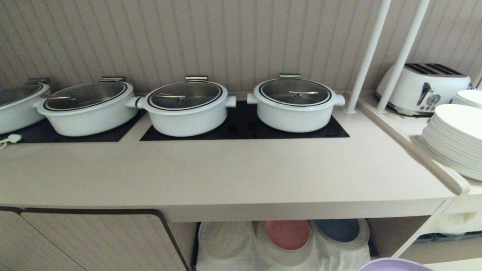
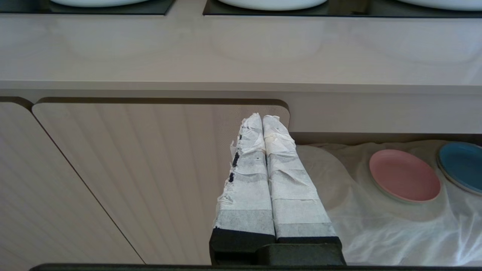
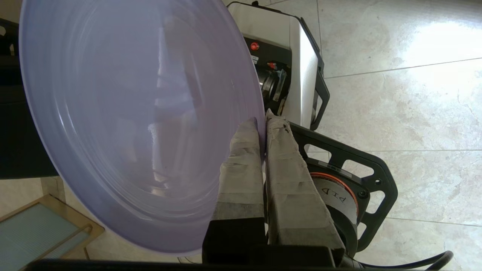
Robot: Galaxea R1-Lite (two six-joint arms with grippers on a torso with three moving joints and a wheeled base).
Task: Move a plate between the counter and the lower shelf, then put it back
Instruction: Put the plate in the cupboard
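Both grippers closed: right gripper (image 3: 263, 126) clamps the plate (image 3: 139, 120) rim below the counter (image 1: 226, 169); left gripper (image 2: 262, 122) empty.

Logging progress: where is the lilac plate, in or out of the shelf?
Out: the right gripper pinches the plate by its rim.

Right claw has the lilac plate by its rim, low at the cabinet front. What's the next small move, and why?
Probably lift the plate up toward the bare front of the counter. The right claw is shut on its rim, and the head view shows only the plate's edge, below counter level. On the lower shelf, the pink plate and blue plate fill two spots.
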